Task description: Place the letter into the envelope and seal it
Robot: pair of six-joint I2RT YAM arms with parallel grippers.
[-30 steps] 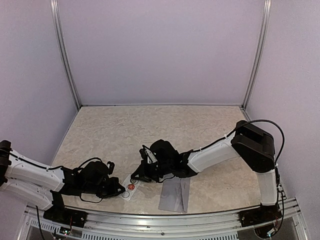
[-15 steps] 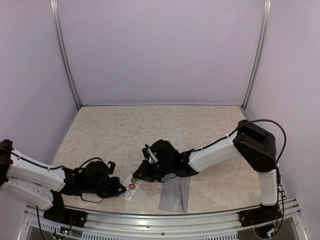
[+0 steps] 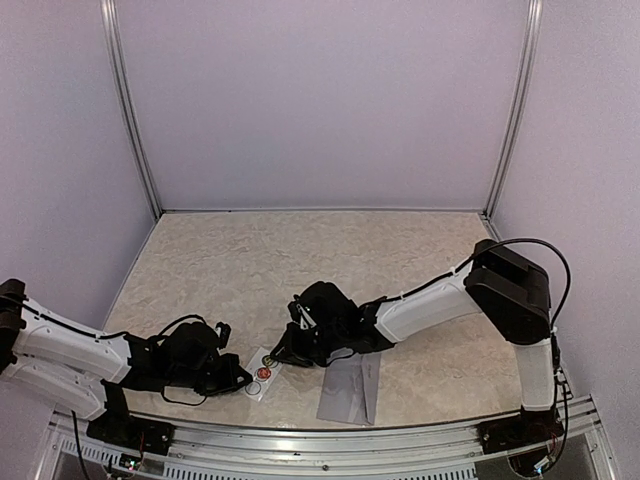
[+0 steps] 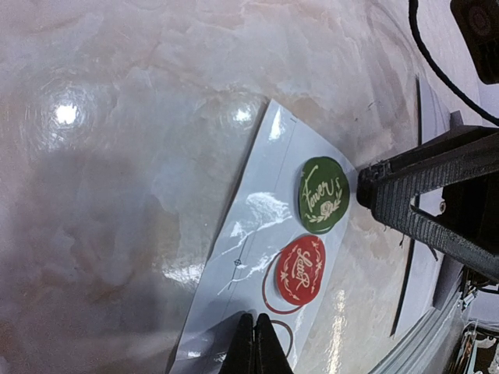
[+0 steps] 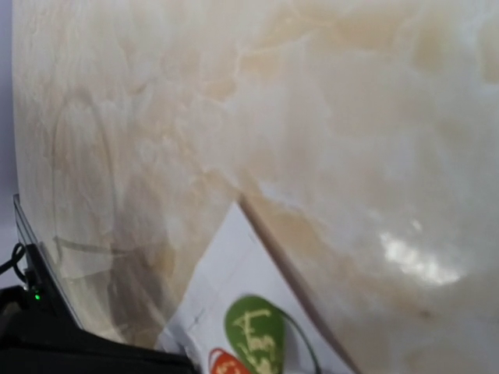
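The grey envelope lies flat on the table near the front edge, right of centre. No separate letter sheet shows. A small white sticker card with a green sticker and a red sticker lies left of the envelope. My left gripper is shut, its tips resting on the card's near end. My right gripper hovers low at the card's far end, by the green sticker. Its own fingers are out of the right wrist view, and one black finger shows in the left wrist view.
The marble-patterned table is walled by lilac panels on three sides. A metal rail runs along the front edge, just in front of the envelope and card. Both arms lie low across the front of the table.
My right gripper has shifted slightly to the right over the card's far end. The left arm, the card and the envelope have stayed in place.
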